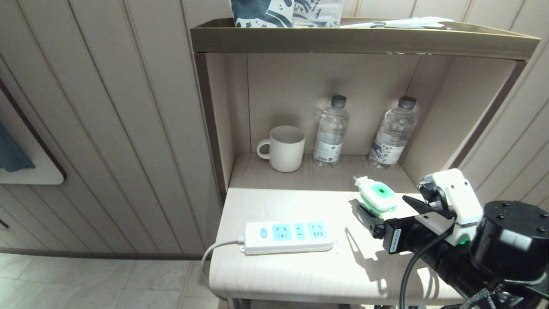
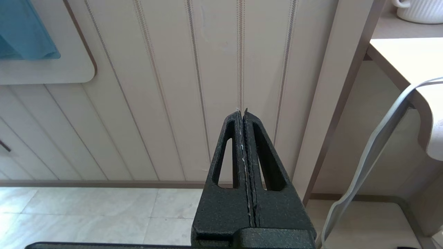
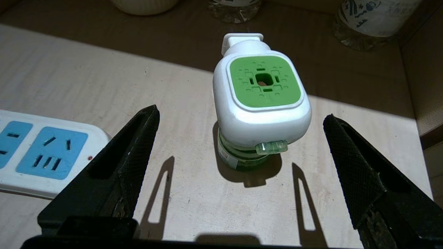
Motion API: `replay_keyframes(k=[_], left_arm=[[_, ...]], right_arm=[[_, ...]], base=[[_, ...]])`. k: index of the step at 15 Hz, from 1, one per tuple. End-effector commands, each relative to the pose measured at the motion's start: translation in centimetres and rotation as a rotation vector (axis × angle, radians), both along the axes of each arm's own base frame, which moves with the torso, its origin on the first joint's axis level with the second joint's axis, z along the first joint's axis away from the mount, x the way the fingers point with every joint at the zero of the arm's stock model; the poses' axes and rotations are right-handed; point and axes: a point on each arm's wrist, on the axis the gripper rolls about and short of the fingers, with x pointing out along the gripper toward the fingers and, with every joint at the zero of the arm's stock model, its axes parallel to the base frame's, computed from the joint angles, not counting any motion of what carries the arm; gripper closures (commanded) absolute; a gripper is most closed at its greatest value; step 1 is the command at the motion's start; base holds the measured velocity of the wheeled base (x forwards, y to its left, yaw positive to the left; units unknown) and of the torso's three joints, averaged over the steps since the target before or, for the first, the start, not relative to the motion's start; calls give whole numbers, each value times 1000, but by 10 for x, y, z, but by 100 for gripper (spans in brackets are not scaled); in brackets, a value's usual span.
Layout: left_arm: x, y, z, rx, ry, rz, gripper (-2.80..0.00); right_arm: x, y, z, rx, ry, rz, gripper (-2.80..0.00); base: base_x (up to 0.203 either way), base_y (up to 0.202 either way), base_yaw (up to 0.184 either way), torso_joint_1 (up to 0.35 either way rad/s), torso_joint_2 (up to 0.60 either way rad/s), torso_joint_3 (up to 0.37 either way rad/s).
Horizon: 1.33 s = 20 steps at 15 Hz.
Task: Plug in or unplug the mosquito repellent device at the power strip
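The mosquito repellent device [image 1: 377,195], white with a green top and a green bottle underneath, stands unplugged on the pale table [image 1: 300,274], to the right of the power strip [image 1: 287,236]. The strip's three blue socket panels are all empty. My right gripper [image 1: 381,204] is open, its black fingers spread on either side of the device [image 3: 261,100] and just short of it, touching nothing. One end of the power strip [image 3: 45,152] shows in the right wrist view. My left gripper [image 2: 242,111] hangs shut and empty beside the table, facing the wall panelling.
At the back of the alcove stand a white ribbed mug [image 1: 285,148] and two clear water bottles [image 1: 330,131] [image 1: 393,133]. A shelf [image 1: 364,40] overhangs them. The strip's white cord [image 1: 214,249] drops over the table's left edge. The alcove's side walls close in left and right.
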Motion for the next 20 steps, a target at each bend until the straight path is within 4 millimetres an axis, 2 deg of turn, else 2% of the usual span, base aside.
replay_keyframes(k=[1,20], left_arm=[[0,0,0,0,-1,0,0],[0,0,0,0,-1,0,0]], right_arm=[[5,2,-8,-14,24,-7,-280],[20,1,-12,53,10,-49,-280]], base=[[0,0,0,0,0,0],[0,0,0,0,0,0]])
